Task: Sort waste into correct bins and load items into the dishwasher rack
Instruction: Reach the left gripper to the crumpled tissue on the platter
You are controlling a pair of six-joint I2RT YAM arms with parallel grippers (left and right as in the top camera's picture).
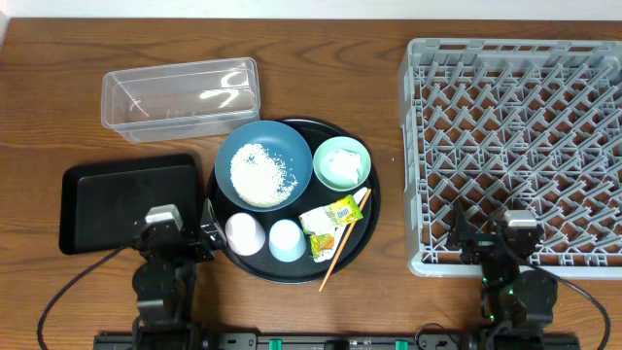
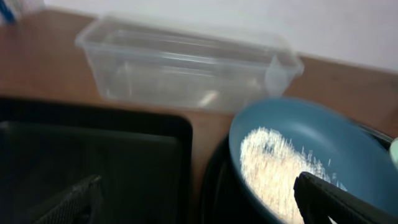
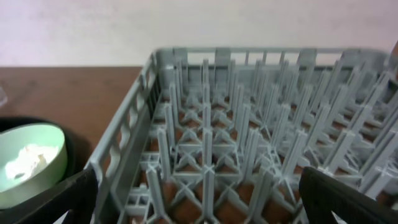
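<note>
Cups number two, the white cup (image 1: 244, 233) and the pale-blue cup (image 1: 286, 239), on one round tray (image 1: 369, 209) with one blue dish (image 1: 292, 146) of rice (image 1: 260, 175), one mint bowl (image 1: 326, 156), one wrapper (image 1: 333, 216) and one chopstick (image 1: 343, 243). Two bins, clear tub (image 1: 175, 97) and black tray (image 1: 117, 199), sit left; one rack (image 1: 515, 126) sits right. My left jaws and right jaws both gape, released.

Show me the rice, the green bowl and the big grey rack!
rice (image 1: 260, 176), overhead view, middle of the white heap.
green bowl (image 1: 326, 154), overhead view, its bare left inner wall.
rack (image 1: 515, 136), overhead view, the bare peg lattice near its middle.
</note>
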